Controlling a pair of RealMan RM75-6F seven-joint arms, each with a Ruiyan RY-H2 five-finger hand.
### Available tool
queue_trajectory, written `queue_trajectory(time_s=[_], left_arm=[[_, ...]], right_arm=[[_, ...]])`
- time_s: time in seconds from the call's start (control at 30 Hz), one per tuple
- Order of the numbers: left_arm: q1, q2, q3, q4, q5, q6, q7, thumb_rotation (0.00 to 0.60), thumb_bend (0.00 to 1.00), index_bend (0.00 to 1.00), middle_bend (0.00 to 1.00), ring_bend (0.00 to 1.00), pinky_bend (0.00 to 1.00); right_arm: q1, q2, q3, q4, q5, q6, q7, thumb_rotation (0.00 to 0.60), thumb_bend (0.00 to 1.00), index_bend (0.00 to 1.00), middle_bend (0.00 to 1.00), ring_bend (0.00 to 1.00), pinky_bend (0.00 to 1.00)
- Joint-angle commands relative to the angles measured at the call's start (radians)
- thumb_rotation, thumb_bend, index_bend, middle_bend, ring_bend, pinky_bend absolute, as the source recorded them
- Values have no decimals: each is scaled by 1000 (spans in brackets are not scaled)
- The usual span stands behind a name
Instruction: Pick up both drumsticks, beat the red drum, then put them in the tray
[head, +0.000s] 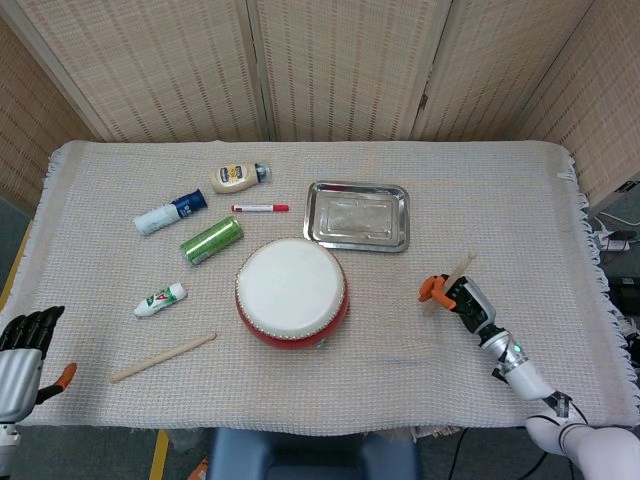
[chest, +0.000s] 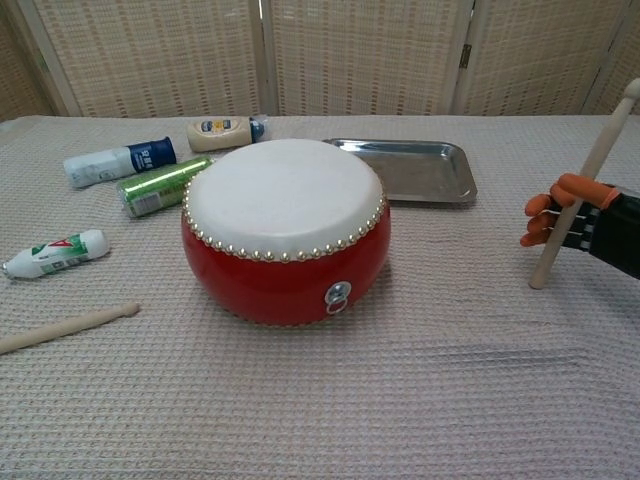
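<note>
On the desk (head: 500, 200) the red drum (chest: 285, 235) sits before the tray (head: 358, 215). Our right hand (chest: 590, 225) clamps one drumstick (chest: 583, 185), its tip touching cloth; a loose grip could drop it. Our left hand (head: 22, 350) hangs apart, empty, short of the second drumstick (head: 162, 357).

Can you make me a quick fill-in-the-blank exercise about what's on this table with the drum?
1. The right robot hand holds a tilted ____ whose lower end is near the cloth.
2. The other drumstick lies on the cloth, in front and to the left of the ____ drum.
3. The metal tray behind the drum holds ____.
4. The left robot hand holds ____.

Missing words: drumstick; red; nothing; nothing
</note>
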Motion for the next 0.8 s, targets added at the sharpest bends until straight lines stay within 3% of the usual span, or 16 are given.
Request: queue_trajectory(time_s=[0.03,0.43,0.67,0.8], left_arm=[[1,0,0,0,1,2,-2,600,323,65,80,70,86],[2,-1,2,14,-8,-8,-20,600,322,65,79,70,86],[3,-4,2,20,-9,-9,-26,600,322,65,80,71,86],[3,-6,1,25,-8,-8,-31,600,322,66,80,71,86]], right_arm=[[5,-9,-4,2,2,-8,-21,458,180,760,556,520,476],[18,-39,-8,8,21,-54,-87,458,180,988,723,680,578],[30,-56,-10,11,20,-61,-108,462,180,1000,818,785,673],[35,-63,-11,9,19,-57,-131,578,233,1000,872,856,740]])
